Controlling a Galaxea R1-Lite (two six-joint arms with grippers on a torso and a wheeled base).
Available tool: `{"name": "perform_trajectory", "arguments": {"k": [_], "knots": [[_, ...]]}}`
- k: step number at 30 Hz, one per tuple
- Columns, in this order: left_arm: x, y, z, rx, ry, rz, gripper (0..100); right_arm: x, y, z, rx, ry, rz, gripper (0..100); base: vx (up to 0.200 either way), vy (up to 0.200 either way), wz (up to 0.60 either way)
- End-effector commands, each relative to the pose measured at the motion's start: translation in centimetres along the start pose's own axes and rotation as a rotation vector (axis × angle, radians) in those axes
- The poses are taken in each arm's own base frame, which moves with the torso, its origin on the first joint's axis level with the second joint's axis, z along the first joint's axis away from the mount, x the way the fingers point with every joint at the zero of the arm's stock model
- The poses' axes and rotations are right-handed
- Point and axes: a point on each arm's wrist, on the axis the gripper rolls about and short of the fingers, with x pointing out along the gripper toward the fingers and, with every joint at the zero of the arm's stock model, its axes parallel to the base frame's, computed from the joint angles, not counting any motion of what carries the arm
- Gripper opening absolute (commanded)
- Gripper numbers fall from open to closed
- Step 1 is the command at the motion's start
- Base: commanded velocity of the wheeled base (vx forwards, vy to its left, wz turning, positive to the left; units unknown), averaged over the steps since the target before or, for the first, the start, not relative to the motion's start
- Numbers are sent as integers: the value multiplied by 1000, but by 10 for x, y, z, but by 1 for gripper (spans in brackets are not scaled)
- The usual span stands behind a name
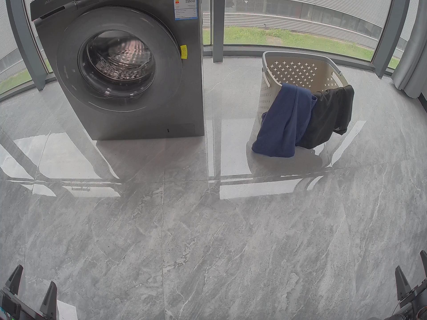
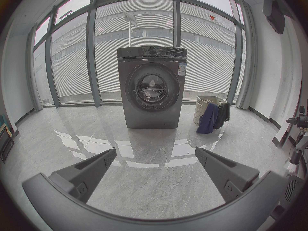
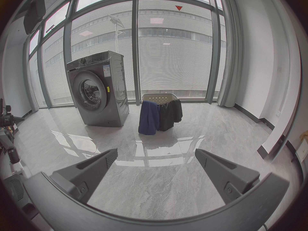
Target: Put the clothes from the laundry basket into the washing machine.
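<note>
Cream perforated plastic laundry basket [image 1: 296, 55]: far right on grey marble floor [image 1: 222, 245], beside grey front-loading washing machine [image 1: 129, 63]. Navy blue garment [image 1: 284, 121] and black garment [image 1: 329, 112] hang over its near rim, likely easy to seize. Left tool [image 2: 154, 150], right tool [image 3: 155, 151]: spread, empty, near, seemingly readied for grasping.

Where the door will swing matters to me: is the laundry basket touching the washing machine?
Apart. The head view shows a strip of bare floor between the washing machine and the laundry basket.
</note>
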Motion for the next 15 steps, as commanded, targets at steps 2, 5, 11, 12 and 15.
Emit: {"name": "perform_trajectory", "arguments": {"k": [2,5,11,12,15], "knots": [[0,0,-5,-5,0,1,100,0,0,-5,0,1,1,100,0,0,0],[0,0,-5,-10,1,2,100,0,0,-5,1,1,1,100,133,0,0],[0,0,-5,-10,0,1,100,0,0,-5,0,1,4,100,200,0,0],[0,0,-5,-10,0,1,100,0,0,-5,0,1,4,100,200,0,0],[0,0,-5,-11,1,2,100,0,0,-5,0,1,4,100,200,0,0]]}}
